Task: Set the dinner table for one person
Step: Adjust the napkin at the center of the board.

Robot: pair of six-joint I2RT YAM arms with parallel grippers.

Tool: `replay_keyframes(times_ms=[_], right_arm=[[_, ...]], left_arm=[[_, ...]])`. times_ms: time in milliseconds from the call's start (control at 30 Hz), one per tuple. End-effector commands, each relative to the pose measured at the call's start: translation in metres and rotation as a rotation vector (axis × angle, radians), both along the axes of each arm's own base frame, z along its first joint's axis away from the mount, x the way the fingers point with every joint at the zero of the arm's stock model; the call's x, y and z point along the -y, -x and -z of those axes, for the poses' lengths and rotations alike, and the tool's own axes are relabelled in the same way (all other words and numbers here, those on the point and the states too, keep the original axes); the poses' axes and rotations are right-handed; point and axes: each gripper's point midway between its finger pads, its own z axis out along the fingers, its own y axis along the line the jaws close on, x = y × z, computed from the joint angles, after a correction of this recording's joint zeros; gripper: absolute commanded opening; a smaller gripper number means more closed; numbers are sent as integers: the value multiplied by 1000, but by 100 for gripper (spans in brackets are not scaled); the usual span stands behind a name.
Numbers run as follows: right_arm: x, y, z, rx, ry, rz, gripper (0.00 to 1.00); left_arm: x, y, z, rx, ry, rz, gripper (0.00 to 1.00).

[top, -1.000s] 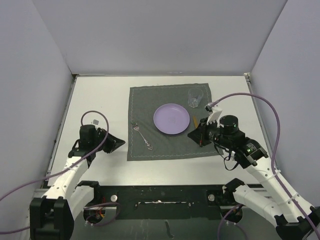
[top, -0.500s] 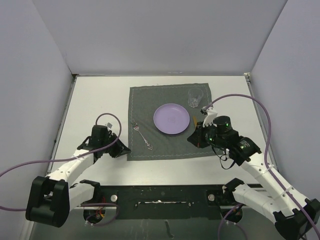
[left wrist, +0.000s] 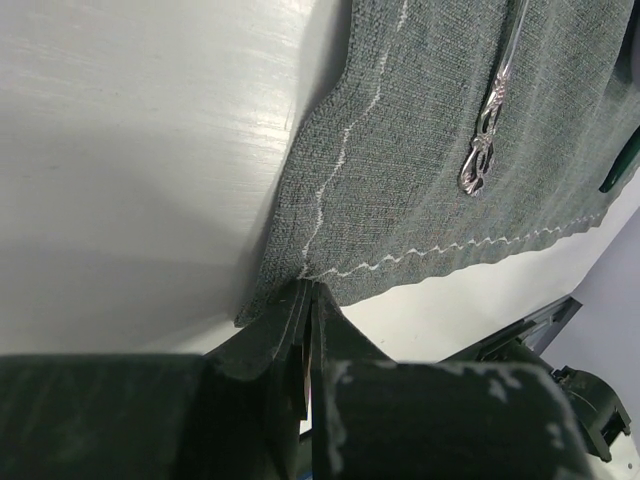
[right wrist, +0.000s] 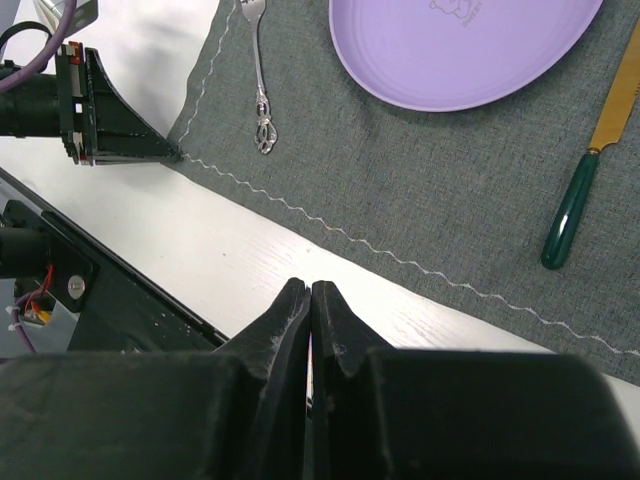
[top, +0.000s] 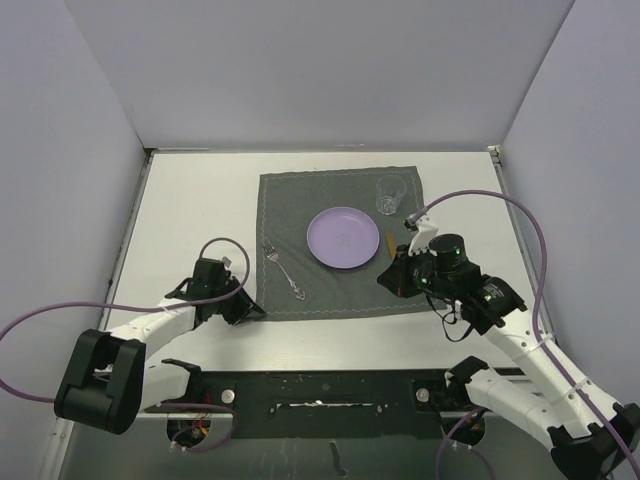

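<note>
what worries me most is the near left corner of the placemat [top: 340,292]. my left gripper [left wrist: 305,300] sits right at that corner, and everything on the cloth rides with it. if i drag or lift there, the mat could bunch and carry the fork [top: 284,270], which lies just inside that edge. a harder tug could slide the purple plate [top: 343,237] or tip the glass [top: 389,196] standing at the far right corner. the knife [right wrist: 580,180] lies just right of the plate with its green handle toward me. my right gripper [right wrist: 308,300] hangs near it, so a careless sweep on that side could knock it askew.

the left gripper has its jaws fully together and its tips touch the mat's corner. i cannot tell whether any cloth is pinched between them or they only press against it. the right gripper is also closed tight with nothing in it, and it hovers over the mat's near edge and the bare white strip in front.

the table [top: 200,200] is the big white surface under all of this. the mat lies on it, and the 1 place setting looks nearly complete to me.
</note>
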Motion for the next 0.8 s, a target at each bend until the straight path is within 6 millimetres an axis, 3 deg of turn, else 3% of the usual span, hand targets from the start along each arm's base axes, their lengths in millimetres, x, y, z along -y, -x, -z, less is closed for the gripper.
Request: replay_keyframes(times_ms=[0, 367, 767], right_arm=[[0, -4, -6, 38, -7, 13, 0], [1, -7, -6, 40, -5, 28, 0], [13, -2, -18, 66, 17, 57, 0]], left_arm=[[5, -17, -9, 73, 8, -5, 0], [3, 2, 8, 7, -31, -23, 0], [-16, 15, 13, -41, -131, -60, 0]])
